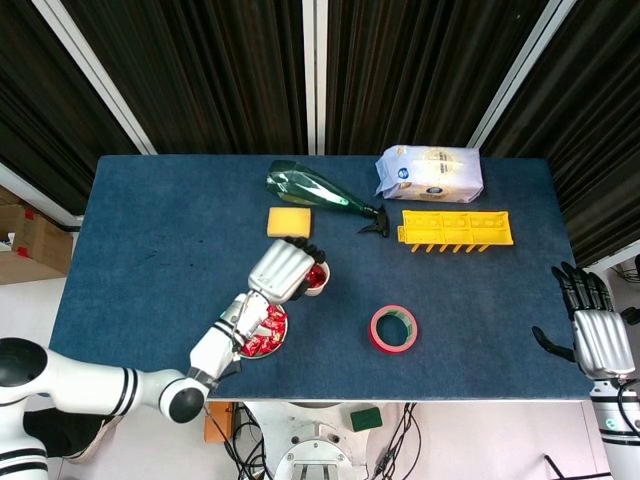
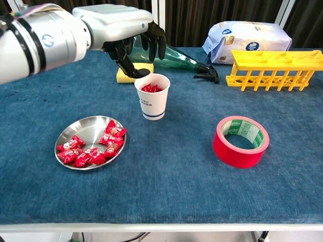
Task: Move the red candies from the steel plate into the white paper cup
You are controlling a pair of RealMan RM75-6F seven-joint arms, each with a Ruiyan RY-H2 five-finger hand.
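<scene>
The left robot hand (image 2: 132, 43) hovers empty, fingers spread, above the white paper cup (image 2: 152, 97); the steel plate (image 2: 90, 141) of red candies (image 2: 93, 147) lies to the cup's near-left.

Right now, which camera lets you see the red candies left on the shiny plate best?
The chest view. There the red candies lie in plain sight on the steel plate, with nothing in front of them. In the head view the left arm crosses over the plate, so only some candies show beside it.
</scene>
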